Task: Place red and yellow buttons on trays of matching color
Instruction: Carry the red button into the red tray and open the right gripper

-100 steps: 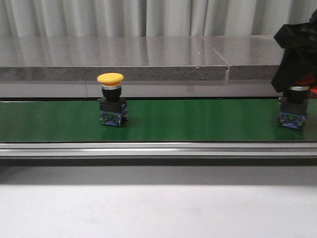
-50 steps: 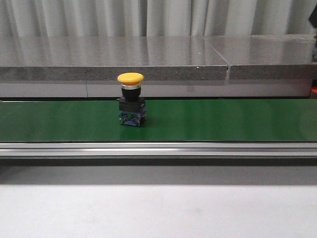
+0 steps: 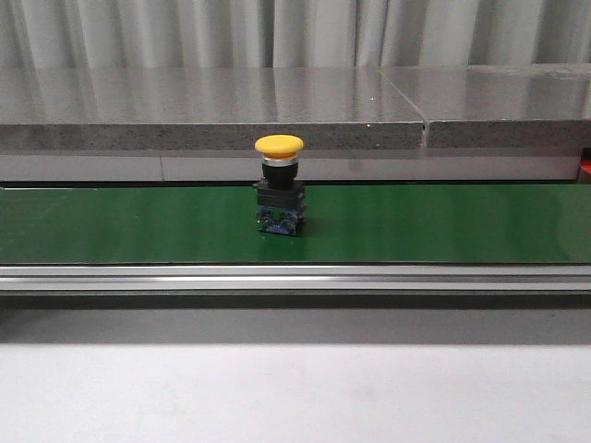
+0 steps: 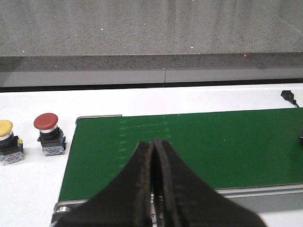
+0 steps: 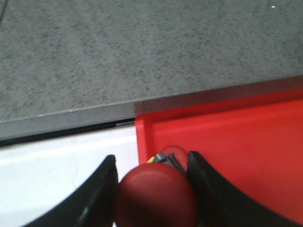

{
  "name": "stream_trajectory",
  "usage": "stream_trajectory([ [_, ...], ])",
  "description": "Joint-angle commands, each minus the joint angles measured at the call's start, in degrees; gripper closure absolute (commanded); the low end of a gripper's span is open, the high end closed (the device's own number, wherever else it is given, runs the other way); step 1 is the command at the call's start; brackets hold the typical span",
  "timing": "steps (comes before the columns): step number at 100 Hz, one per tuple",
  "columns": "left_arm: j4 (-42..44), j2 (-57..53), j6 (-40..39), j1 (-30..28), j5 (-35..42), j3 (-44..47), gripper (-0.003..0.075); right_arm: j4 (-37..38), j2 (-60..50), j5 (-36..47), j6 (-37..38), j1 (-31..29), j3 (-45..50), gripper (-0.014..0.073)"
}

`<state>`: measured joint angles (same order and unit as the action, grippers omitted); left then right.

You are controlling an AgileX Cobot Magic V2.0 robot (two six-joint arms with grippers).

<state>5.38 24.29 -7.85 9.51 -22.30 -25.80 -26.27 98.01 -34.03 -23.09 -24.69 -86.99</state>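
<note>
While the right gripper (image 5: pixel 154 189) pinches a red button (image 5: pixel 156 198) at the red tray's (image 5: pixel 236 142) edge, it has gone from the front view, where it stood earlier. Another red cap (image 5: pixel 174 152) lies in this tray. The left gripper (image 4: pixel 154 165) is pressed together over the green belt (image 4: pixel 227 142). The yellow button (image 3: pixel 280 197) has moved rightward along the belt.

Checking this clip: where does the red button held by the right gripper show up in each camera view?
Front view: not in it; only a yellow button stands on the green belt.
Left wrist view: not in it; the spare red button beside the belt is another one.
Right wrist view: held red button in the right gripper, over the red tray.
Shared landmark: grey stone ledge.
</note>
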Motion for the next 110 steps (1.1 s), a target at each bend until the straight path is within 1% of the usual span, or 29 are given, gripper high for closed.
stream_trajectory([
  [1,0.12,0.29,-0.18,0.45,4.70,-1.48,0.0739,-0.84,1.03,4.33,0.39,-1.56,-4.37,0.0430],
  [24,0.12,0.29,-0.18,0.45,4.70,-1.48,0.0739,-1.13,10.64,3.09,0.69,-3.82,-12.60,0.0430],
  [42,0.12,0.29,-0.18,0.45,4.70,-1.48,0.0739,-4.26,16.63,1.09,0.69,-4.36,-17.08,0.0430],
  [64,0.12,0.29,-0.18,0.45,4.70,-1.48,0.0739,-5.15,21.67,1.36,0.69,-4.36,-18.81,0.0430],
  [99,0.12,0.29,-0.18,0.45,4.70,-1.48,0.0739,-5.15,25.66,1.04,0.69,-5.03,-18.81,0.0430],
  [110,0.12,0.29,-0.18,0.45,4.70,-1.48,0.0739,-5.15,25.88,0.88,0.69,-5.54,-18.81,0.0412],
])
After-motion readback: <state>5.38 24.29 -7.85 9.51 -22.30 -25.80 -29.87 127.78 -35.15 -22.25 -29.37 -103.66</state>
